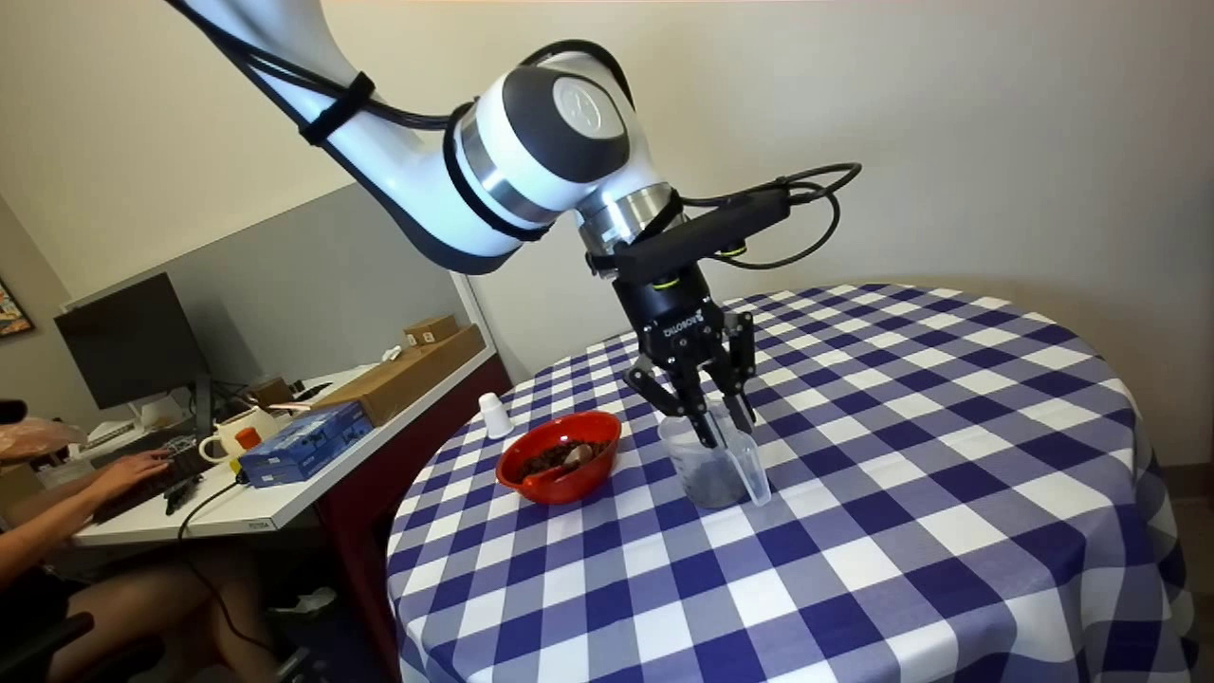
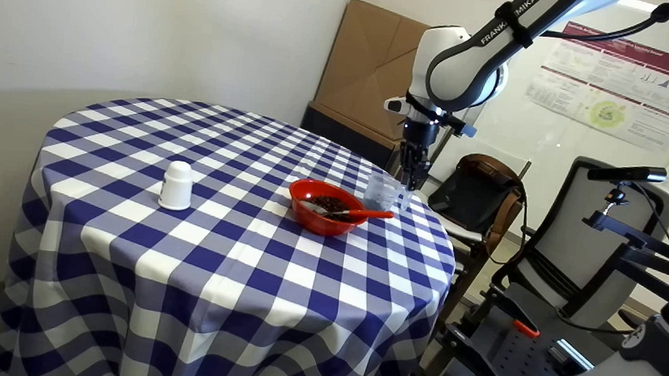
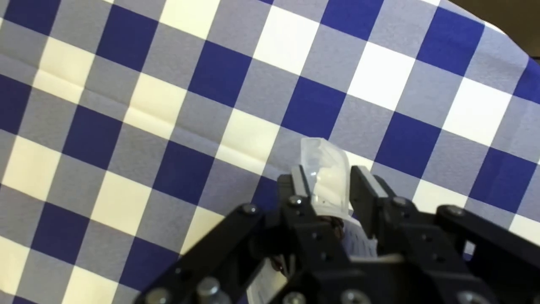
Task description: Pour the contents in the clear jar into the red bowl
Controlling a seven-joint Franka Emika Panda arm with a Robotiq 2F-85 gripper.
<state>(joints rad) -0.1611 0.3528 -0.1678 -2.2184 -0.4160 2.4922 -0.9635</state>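
1. Your gripper [image 3: 330, 175] ends in two fingers [image 3: 372, 182], standing a little apart, one on each side of a single clear handle [image 3: 327, 169]; you cannot tell whether they pinch it or only flank it.
2. That handle belongs to one clear jar [image 1: 697, 463], on the checked tablecloth [image 1: 854, 531] beneath your gripper; in the wrist view you glimpse reddish-brown contents [image 3: 335, 223] inside.
3. Near the jar, apart from it, you have one red bowl [image 2: 321, 227], seen in both exterior views. It holds many dark brown pieces [image 2: 328, 203] and one red-handled utensil [image 2: 369, 213], whose handle crosses the rim.
4. Past the bowl, well apart from the jar, one white container [image 2: 176, 188] stands upright.
5. Off the table, you see one monitor [image 1: 133, 340], one mug [image 1: 237, 436] and one blue box [image 1: 305, 446] in an exterior view.
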